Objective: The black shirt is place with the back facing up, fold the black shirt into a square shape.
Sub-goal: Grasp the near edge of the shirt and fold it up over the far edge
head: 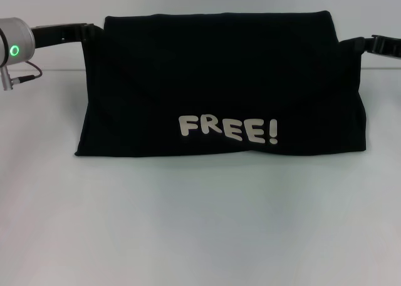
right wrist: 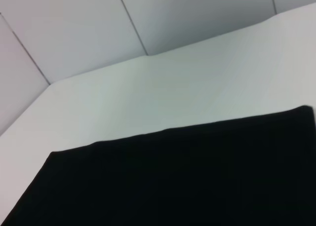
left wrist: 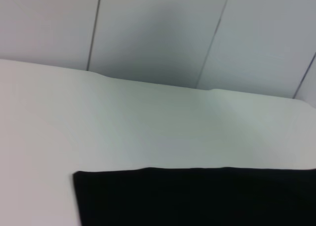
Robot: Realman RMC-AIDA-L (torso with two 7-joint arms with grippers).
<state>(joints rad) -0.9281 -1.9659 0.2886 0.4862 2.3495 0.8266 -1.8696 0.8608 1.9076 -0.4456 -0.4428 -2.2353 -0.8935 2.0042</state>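
Observation:
The black shirt (head: 219, 79) hangs as a wide panel in the head view, with pale "FREE!" lettering low on the side facing me. Its top edge runs straight across beyond my two grippers. Its bottom edge rests on the white table (head: 200, 223). My left gripper (head: 94, 30) is at the shirt's left side and my right gripper (head: 358, 43) is at its right side, both below the top corners. Both are shut on the fabric, with their fingers mostly hidden behind it. The shirt also shows as a flat black sheet in the left wrist view (left wrist: 197, 196) and the right wrist view (right wrist: 173, 176).
The white table stretches in front of the shirt toward me. A pale panelled wall (left wrist: 158, 33) stands behind the table's far edge. A cable (head: 28, 76) hangs from my left arm at the far left.

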